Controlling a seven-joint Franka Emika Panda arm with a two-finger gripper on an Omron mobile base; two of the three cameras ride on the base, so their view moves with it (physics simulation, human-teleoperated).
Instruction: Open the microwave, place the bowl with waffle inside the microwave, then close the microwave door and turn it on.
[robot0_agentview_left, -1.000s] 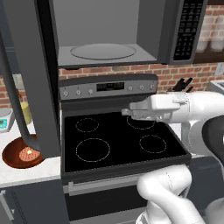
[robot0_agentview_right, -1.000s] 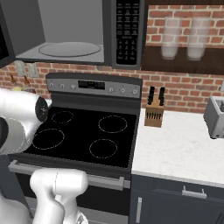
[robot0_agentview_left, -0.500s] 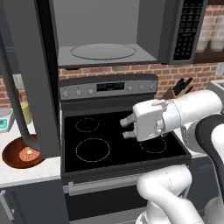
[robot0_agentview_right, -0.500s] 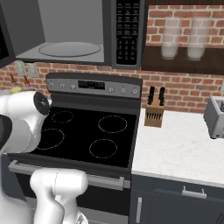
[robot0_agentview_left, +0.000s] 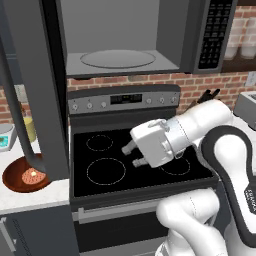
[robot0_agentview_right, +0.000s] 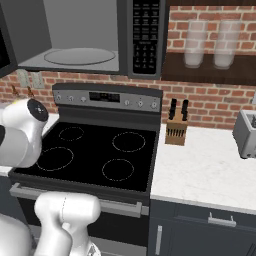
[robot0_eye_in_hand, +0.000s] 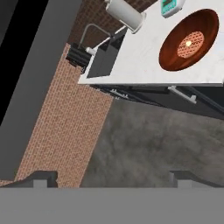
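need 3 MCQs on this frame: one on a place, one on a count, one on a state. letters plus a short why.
1. Where is the bowl?
A. inside the microwave
B. on the counter left of the stove
C. on a stove burner

2. How many burner rings does the stove top show?
A. two
B. four
C. six

3. What state is the microwave door in?
A. swung open
B. shut
C. taken off

Answers:
1. B, the bowl with the waffle sits on the pale counter beside the stove.
2. B, the right base view shows four rings on the black top.
3. A, the microwave cavity and turntable are exposed, with the door standing out to the left.
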